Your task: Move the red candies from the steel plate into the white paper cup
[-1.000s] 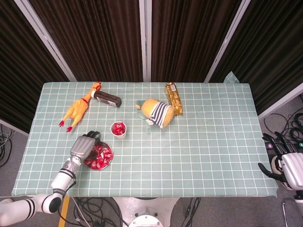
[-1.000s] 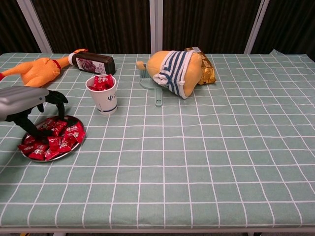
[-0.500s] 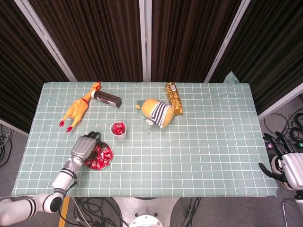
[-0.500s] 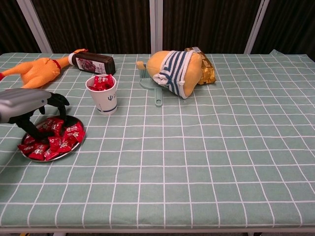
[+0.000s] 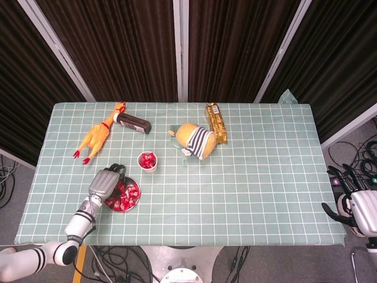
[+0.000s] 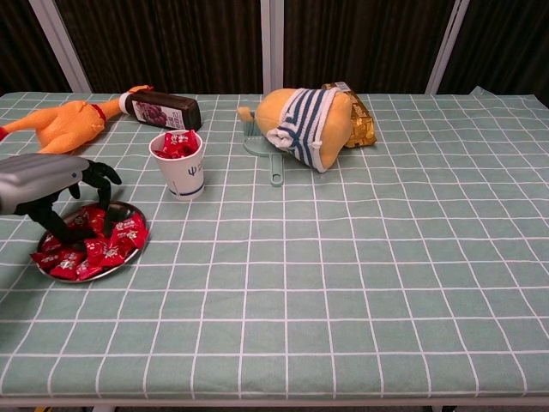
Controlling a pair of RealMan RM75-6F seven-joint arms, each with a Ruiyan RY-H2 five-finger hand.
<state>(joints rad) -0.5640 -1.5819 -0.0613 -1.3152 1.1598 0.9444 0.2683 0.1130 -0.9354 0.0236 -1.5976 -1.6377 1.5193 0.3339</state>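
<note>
The steel plate [image 5: 136, 198] [image 6: 110, 273] lies near the table's front left, piled with several red candies [image 5: 126, 195] [image 6: 96, 248]. Just behind it stands the white paper cup [image 5: 148, 164] [image 6: 184, 178], with red candies [image 6: 177, 144] showing above its rim. My left hand [image 5: 103, 183] [image 6: 47, 182] hangs over the plate's left part. Its dark fingers [image 6: 106, 202] point down, spread apart, their tips touching the candies; none is lifted. My right hand [image 5: 351, 203] hangs off the table's right edge, fingers spread, holding nothing.
A rubber chicken [image 5: 97, 137] [image 6: 64, 121] and a dark bottle [image 5: 134, 123] [image 6: 163, 110] lie behind the cup. A striped plush toy [image 5: 195, 140] [image 6: 304, 124], a green brush [image 6: 264, 153] and a gold snack pack [image 5: 216, 122] sit mid-table.
My left hand has hardly moved over the plate, and its fingertips still reach into the candies. The right hand has not moved.
</note>
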